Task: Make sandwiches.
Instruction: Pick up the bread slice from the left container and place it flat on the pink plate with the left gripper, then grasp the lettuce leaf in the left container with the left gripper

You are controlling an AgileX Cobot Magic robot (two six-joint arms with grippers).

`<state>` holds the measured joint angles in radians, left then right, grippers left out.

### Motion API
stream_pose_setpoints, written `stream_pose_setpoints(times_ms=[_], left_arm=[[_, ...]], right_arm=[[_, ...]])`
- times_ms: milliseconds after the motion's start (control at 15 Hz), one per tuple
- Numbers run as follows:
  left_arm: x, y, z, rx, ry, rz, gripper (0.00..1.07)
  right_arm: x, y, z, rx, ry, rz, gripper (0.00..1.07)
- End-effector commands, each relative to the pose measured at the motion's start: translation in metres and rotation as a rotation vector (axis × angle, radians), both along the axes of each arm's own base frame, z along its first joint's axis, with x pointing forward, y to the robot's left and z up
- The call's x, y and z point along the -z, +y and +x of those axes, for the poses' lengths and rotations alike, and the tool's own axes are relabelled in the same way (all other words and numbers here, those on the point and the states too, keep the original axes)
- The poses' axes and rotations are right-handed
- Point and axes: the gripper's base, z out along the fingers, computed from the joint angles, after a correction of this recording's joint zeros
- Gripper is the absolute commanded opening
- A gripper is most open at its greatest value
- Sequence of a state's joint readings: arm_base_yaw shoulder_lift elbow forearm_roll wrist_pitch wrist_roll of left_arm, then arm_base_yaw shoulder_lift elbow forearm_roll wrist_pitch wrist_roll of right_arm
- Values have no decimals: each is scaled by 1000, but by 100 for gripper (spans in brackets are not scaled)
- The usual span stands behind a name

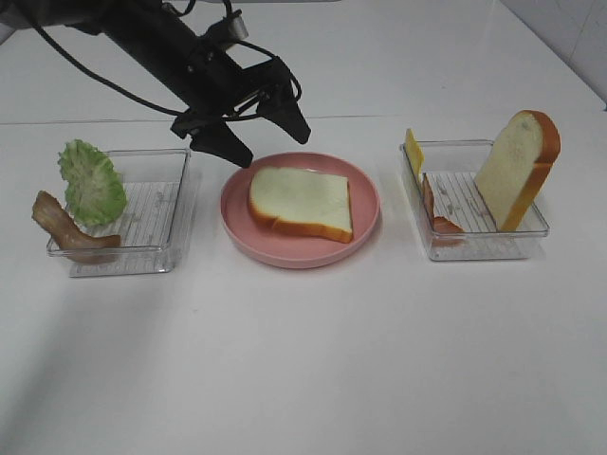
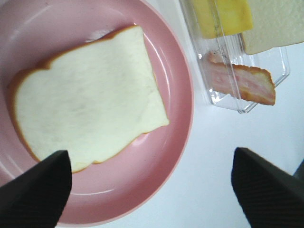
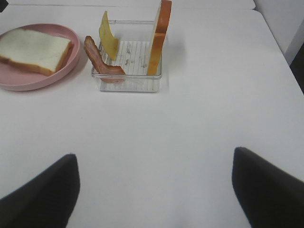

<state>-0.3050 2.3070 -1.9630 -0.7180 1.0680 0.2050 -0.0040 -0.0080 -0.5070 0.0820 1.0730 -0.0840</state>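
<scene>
One white bread slice (image 1: 302,201) with an orange-brown crust lies flat on the round pink plate (image 1: 365,223); it also shows in the left wrist view (image 2: 90,99). My left gripper (image 1: 272,145) hovers open and empty over the plate's far left edge, its fingers (image 2: 35,190) spread wide. A second bread slice (image 1: 517,169) stands upright in the right tray, with a yellow cheese slice (image 1: 413,149) and a bacon strip (image 1: 438,210). A green lettuce leaf (image 1: 92,182) and another bacon strip (image 1: 66,227) lean in the left tray. My right gripper (image 3: 154,190) is open and empty over bare table, well short of the right tray.
The clear left tray (image 1: 156,213) and the clear right tray (image 1: 474,242) flank the plate on a white table. The table's right edge (image 3: 273,28) lies close beyond the right tray. The left arm's cables (image 1: 95,76) hang over the back left.
</scene>
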Motion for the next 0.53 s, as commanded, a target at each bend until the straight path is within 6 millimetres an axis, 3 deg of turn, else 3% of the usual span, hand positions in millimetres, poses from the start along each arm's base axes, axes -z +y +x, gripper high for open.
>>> stream_pose_setpoints(times_ms=[67,267,533], left_arm=[[-22,8,-6,-22,-32,100,86],[-56,26,-16,-82,-67,261,86],[-76,53,-27,-138,-83,515,85]], right_arm=[[-1,0,-1,2,-24,-7,83],[-1,0,-1,2,-24,-7,83],[-1,0,-1,2,-24,-7,83]])
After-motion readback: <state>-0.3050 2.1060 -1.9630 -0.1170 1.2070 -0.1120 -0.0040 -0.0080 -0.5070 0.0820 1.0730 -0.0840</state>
